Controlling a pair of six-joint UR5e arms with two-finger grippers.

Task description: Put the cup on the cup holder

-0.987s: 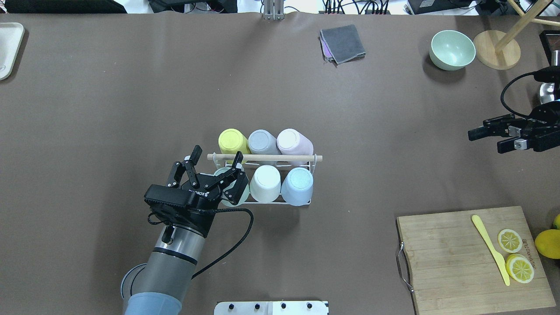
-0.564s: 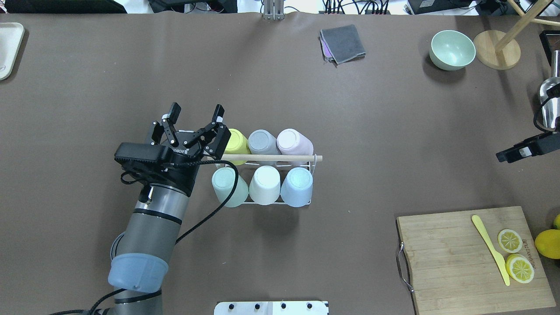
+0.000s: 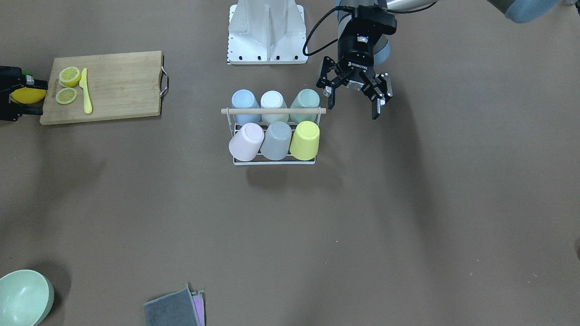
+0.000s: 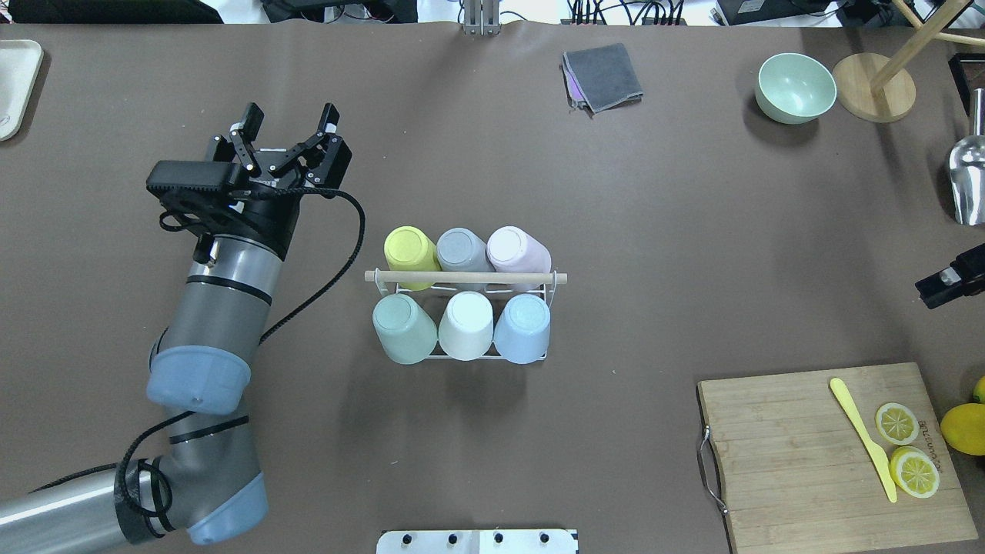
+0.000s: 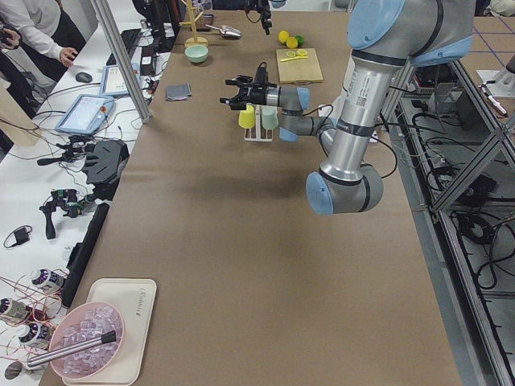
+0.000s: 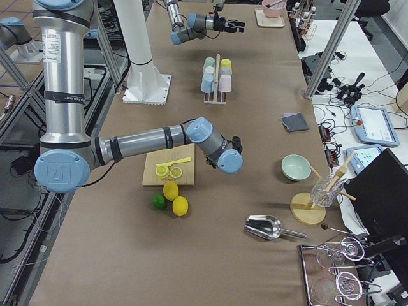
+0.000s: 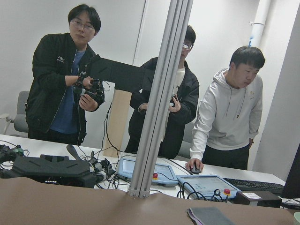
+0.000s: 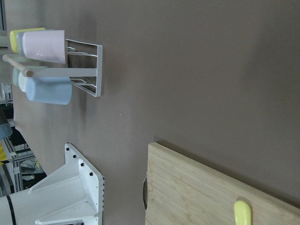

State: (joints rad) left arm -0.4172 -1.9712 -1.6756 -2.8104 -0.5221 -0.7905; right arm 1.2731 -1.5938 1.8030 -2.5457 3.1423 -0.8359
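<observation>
White wire cup holder with light wooden rod, standing mid-desk. The pale green plastic cup sits upturned at its robot-side left corner. Left gripper hovers well apart, jaws spread wide and empty. Right gripper, at the desk edge: jaws wide open.

A robotics lab: three operators, teach pendants and aluminium framing beside the table.

The cup holder stands right of the left gripper, nearer the robot, apart from it; six cups sit on it in two rows
</observation>
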